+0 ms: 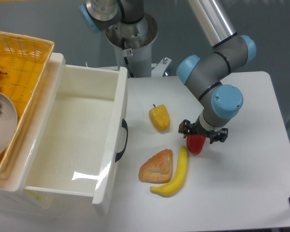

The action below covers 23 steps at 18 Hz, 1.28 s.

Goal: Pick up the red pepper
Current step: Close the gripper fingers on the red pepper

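Note:
The red pepper (195,144) sits on the white table, right of the banana's upper tip. My gripper (201,135) hangs directly over it, covering its top, with dark fingers showing to either side of the pepper. The fingers stand apart, not closed on it. Only the pepper's lower half shows below the gripper body.
A yellow pepper (159,118) lies to the upper left, a banana (175,175) and a croissant (157,166) below left. A large open white drawer (117,130) fills the left, with a wicker basket (24,58) and a plate beyond it. The table edge runs along the right.

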### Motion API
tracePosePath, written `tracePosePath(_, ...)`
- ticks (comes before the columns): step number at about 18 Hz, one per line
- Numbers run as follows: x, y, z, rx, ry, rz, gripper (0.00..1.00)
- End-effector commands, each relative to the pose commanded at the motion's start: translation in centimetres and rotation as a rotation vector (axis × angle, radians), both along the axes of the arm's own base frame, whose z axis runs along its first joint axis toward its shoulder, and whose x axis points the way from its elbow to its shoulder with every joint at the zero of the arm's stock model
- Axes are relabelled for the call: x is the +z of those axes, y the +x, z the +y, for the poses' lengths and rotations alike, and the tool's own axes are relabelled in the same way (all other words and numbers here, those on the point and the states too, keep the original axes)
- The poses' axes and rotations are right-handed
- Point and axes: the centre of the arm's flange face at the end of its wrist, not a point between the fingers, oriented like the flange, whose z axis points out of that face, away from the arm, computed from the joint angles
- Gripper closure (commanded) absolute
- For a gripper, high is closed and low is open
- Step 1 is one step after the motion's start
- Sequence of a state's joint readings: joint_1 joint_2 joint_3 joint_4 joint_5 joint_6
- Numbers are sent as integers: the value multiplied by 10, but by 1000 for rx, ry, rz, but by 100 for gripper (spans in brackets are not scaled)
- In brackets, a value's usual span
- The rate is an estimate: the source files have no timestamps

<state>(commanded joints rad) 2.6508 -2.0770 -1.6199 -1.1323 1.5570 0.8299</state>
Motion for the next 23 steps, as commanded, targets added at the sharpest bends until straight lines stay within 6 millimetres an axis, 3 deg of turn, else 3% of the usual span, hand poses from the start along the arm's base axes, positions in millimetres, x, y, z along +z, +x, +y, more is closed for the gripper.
tracePosePath(8,-15,-1,0,-13,-28,24,0)
tracePosePath(12,-19,2,-1,-18,-43,25,5)
tracePosePath(19,-23,4,0,-21,-46,20,24)
tracePosePath(23,-23,7,5,-31,-45,21,44)
